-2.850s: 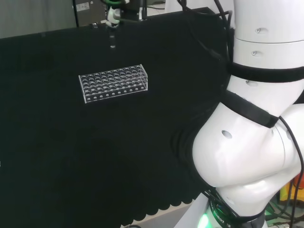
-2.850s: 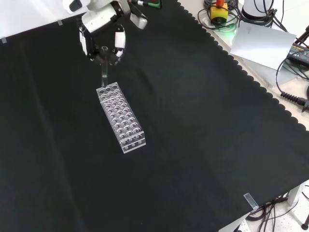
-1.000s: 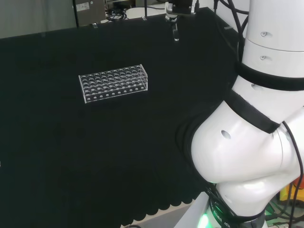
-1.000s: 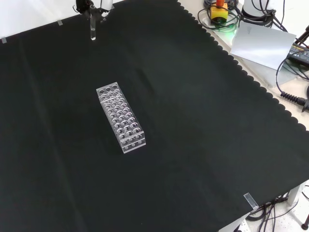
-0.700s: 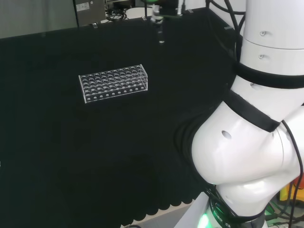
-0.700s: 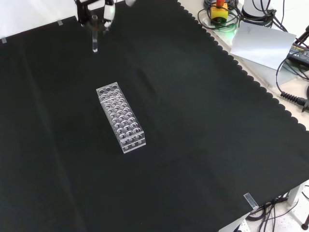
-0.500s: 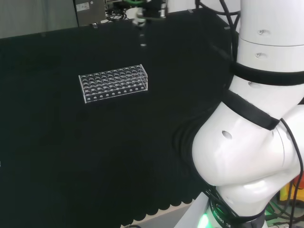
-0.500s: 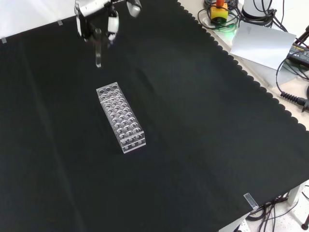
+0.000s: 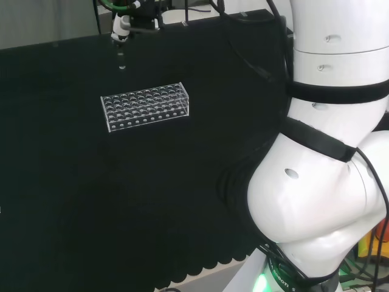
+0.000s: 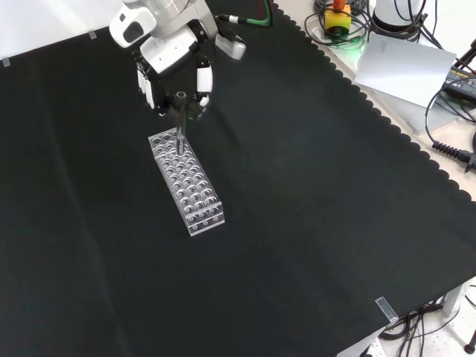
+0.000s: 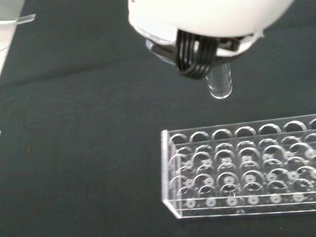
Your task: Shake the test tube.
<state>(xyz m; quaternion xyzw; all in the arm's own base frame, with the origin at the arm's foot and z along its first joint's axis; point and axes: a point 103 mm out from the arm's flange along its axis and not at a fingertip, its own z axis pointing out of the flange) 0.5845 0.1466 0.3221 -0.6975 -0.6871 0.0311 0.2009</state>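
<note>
A clear test tube [image 10: 179, 123] hangs upright from my black and white hand [image 10: 176, 63], whose fingers are curled round its upper end. In the front view its lower end is over the far end of the clear plastic tube rack [image 10: 186, 181]. The head view has the hand [image 9: 123, 25] at the top, with the test tube [image 9: 121, 59] hanging behind the left part of the rack [image 9: 146, 106]. Close up in the wrist view, the tube's rounded bottom [image 11: 219, 85] is above the rack [image 11: 242, 170] and apart from it. The rack's holes look empty.
The rack stands alone on the black cloth [image 10: 312, 201]. Beyond the cloth's scalloped right edge in the front view lie cables, a grey sheet [image 10: 405, 67] and a yellow and red button box [image 10: 338, 16]. The arm's white links [image 9: 328, 152] take up the head view's right.
The hand has swung with the tube from the far side of the cloth back towards the rack, and now holds it at the same height, over the rack's end. The rack has not moved.
</note>
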